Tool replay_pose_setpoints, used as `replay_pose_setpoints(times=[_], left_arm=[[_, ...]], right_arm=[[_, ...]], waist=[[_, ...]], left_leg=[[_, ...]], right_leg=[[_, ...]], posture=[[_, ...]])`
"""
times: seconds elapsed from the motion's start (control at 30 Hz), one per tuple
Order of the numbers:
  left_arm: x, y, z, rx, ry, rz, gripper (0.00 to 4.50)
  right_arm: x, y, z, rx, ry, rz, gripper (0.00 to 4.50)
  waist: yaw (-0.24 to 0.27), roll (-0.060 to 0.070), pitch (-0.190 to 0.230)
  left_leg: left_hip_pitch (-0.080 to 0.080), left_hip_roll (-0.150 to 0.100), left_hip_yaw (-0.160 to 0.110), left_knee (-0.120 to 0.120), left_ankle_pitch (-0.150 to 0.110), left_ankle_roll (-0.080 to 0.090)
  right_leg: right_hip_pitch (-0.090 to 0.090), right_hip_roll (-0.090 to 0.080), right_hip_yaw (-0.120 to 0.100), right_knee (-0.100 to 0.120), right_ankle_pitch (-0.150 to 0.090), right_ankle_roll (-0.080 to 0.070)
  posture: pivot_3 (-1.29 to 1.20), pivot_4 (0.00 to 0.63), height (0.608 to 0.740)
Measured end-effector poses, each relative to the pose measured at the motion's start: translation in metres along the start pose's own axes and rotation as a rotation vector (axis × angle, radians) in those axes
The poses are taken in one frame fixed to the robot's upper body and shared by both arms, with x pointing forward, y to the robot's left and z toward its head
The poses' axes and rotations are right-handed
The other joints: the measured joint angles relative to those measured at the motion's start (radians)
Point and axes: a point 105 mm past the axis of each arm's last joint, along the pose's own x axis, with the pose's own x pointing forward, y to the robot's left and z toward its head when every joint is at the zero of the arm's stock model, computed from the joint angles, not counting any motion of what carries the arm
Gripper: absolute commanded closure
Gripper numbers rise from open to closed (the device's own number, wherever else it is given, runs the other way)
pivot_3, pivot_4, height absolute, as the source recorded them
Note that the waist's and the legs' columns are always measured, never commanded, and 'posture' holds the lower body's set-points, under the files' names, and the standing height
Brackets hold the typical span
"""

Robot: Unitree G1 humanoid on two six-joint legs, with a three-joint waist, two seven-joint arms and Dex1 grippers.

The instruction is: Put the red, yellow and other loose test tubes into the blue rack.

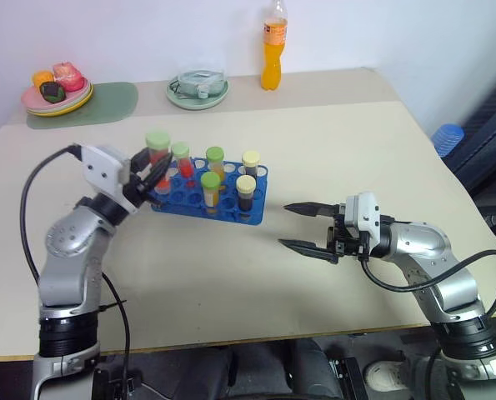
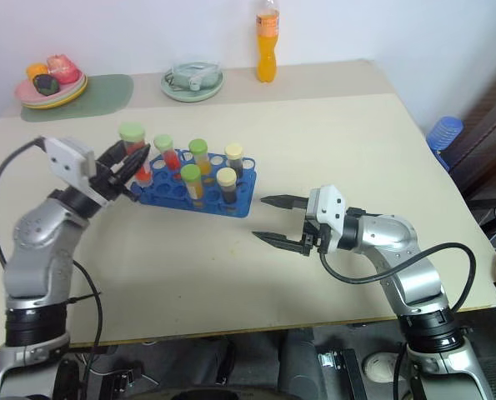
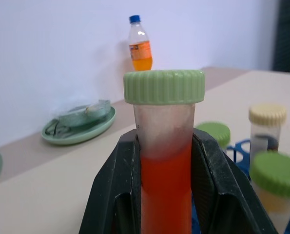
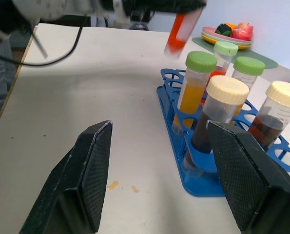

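Note:
My left gripper [image 1: 156, 172] is shut on a red test tube [image 1: 157, 148] with a green cap, held nearly upright just above the left end of the blue rack [image 1: 231, 214]. In the left wrist view the black fingers [image 3: 116, 195] clamp the tube [image 3: 164, 161] below its cap. Several capped tubes stand in the rack, among them a yellow one [image 1: 215, 164] and two dark ones with cream caps [image 4: 218, 112]. To the right of the rack my right gripper [image 1: 283, 225] stands open and holds nothing, its fingers pointing level towards the rack.
An orange drink bottle [image 1: 273, 46] and a green plate [image 1: 197, 90] stand at the table's far edge. A plate of toy food [image 1: 56, 92] sits on a green mat [image 1: 110, 104] at the far left. A blue object [image 1: 448, 137] lies beyond the table's right edge.

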Motion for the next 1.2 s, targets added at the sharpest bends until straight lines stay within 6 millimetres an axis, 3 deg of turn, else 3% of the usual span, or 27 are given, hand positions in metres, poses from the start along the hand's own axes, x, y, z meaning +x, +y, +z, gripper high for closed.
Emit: replay_pose_setpoints(times=[0.2,0.33,0.53,0.8,1.13,1.2], left_arm=[[0.000,-0.003,-0.029,0.068,0.021,0.036,3.75],[0.002,-0.002,-0.033,0.091,-0.009,0.049,3.75],[0.004,-0.021,-0.037,0.023,-0.045,-0.015,3.75],[-0.002,-0.021,-0.038,-0.043,-0.064,-0.023,3.75],[-0.001,-0.021,-0.058,-0.197,-0.042,0.025,3.75],[-0.005,-0.020,-0.060,-0.272,-0.047,0.016,2.69]], right_arm=[[-0.008,-0.002,-0.002,0.001,0.025,-0.033,1.32],[-0.007,0.001,0.001,-0.012,0.022,-0.034,1.32],[-0.007,0.001,0.005,-0.014,0.030,-0.041,1.32],[-0.010,0.000,0.007,-0.013,0.039,-0.054,1.32],[-0.009,-0.001,0.008,-0.013,0.041,-0.053,1.32],[-0.009,-0.001,0.008,-0.013,0.041,-0.053,1.32]], waist=[[-0.005,0.000,0.000],[-0.004,0.000,0.000],[-0.004,0.001,-0.001],[0.001,0.001,-0.002],[0.021,0.002,-0.003],[0.021,0.002,-0.003]], left_leg=[[0.000,0.000,0.000,0.000,0.000,0.000],[0.000,0.000,0.000,0.000,0.000,0.000],[0.001,0.000,0.000,0.000,0.000,0.000],[0.001,0.000,0.001,0.000,-0.001,0.002],[0.002,0.000,0.001,0.000,-0.001,0.002],[0.002,0.000,0.001,0.000,-0.001,0.002]], right_leg=[[-0.001,0.000,0.000,0.000,0.000,0.000],[0.000,0.000,0.000,0.000,0.000,0.000],[0.000,0.000,0.000,0.000,0.000,0.000],[0.000,0.000,0.000,0.000,0.000,0.000],[0.001,0.000,0.000,0.000,0.000,0.000],[0.001,0.000,0.000,0.000,0.000,0.000]], posture=[[0.00,0.150,0.740],[0.00,0.150,0.740],[0.00,0.150,0.740],[0.00,0.150,0.740],[0.00,0.150,0.740],[0.00,0.150,0.740]])
